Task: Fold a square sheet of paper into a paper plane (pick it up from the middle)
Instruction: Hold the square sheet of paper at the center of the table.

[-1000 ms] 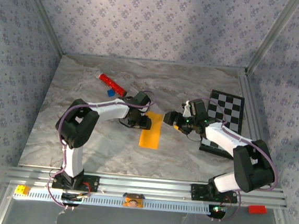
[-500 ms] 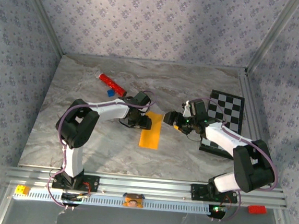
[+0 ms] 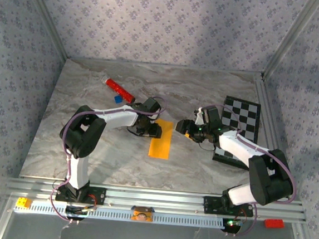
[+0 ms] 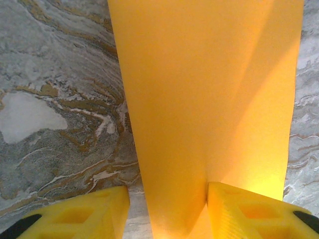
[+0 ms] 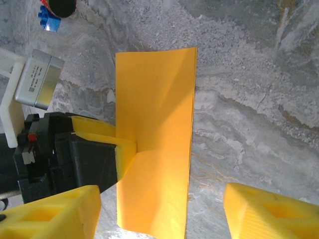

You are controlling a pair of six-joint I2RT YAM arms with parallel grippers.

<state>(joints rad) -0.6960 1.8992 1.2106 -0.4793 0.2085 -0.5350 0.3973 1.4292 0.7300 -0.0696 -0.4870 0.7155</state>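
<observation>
The square sheet of paper (image 3: pixel 161 140) lies on the table as a folded orange-yellow rectangle (image 5: pixel 154 149), long side running away from the arms. My left gripper (image 3: pixel 154 130) is low at its left edge, jaws apart. In the left wrist view the paper (image 4: pixel 209 99) runs between the fingers, and the right fingertip (image 4: pixel 239 204) rests on it while the left one sits on bare table. My right gripper (image 3: pixel 181 127) hovers at the paper's upper right, open. In the right wrist view the strip's near end lies between its fingers (image 5: pixel 60 214), untouched.
A red cylinder (image 3: pixel 119 89) and a small blue block (image 3: pixel 117 99) lie behind the left arm. The black-and-white checkered board (image 3: pixel 240 124) lies at the right under the right arm. Marble tabletop (image 3: pixel 117 155) extends in front of the paper.
The right gripper's jaws have drawn somewhat closer together. The left gripper and the paper have stayed put.
</observation>
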